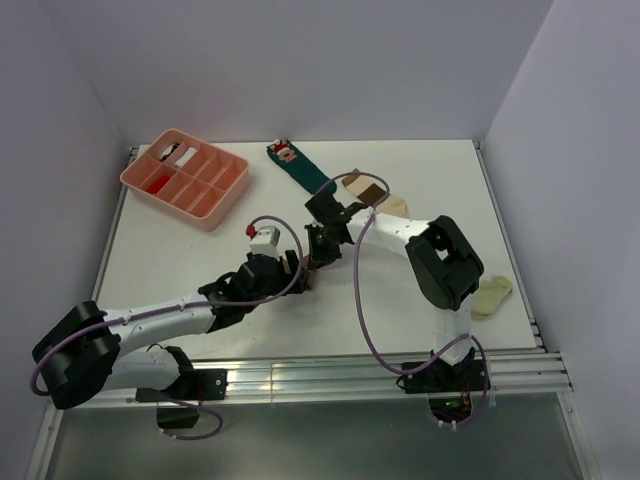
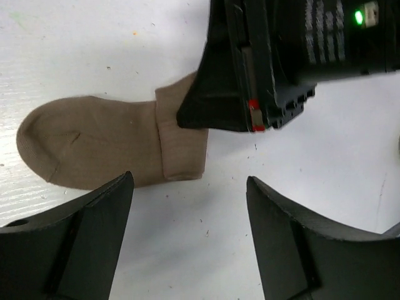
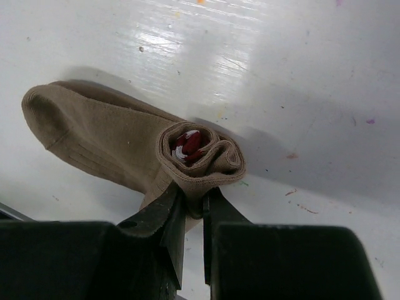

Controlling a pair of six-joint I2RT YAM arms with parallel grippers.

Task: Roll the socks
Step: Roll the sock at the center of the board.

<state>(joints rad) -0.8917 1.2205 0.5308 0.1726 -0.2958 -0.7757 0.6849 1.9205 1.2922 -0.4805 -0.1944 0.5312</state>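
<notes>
At the middle of the table (image 1: 190, 255), your right gripper (image 3: 192, 203) is pinched nearly closed on the curled cuff of the tan sock (image 3: 100, 134). That's one turn made, and the foot lies flat. Your left gripper (image 2: 189, 182) hangs wide apart and empty beside it. The banded sock (image 1: 392, 205) beyond looks unrolled.

**Tan sock part-rolled, banded sock lies apart**

The plain tan sock (image 2: 94, 147) lies flat on the white table (image 1: 450, 180). Its rounded toe points away, and its ribbed cuff end is curled into a tight coil with a glimpse of red and white at the core. That coil sits pinched between the near-closed fingers of the right gripper (image 3: 192, 199). The cream sock with dark brown and tan bands (image 1: 385, 200) lies farther back, apart from it and unrolled.
</notes>
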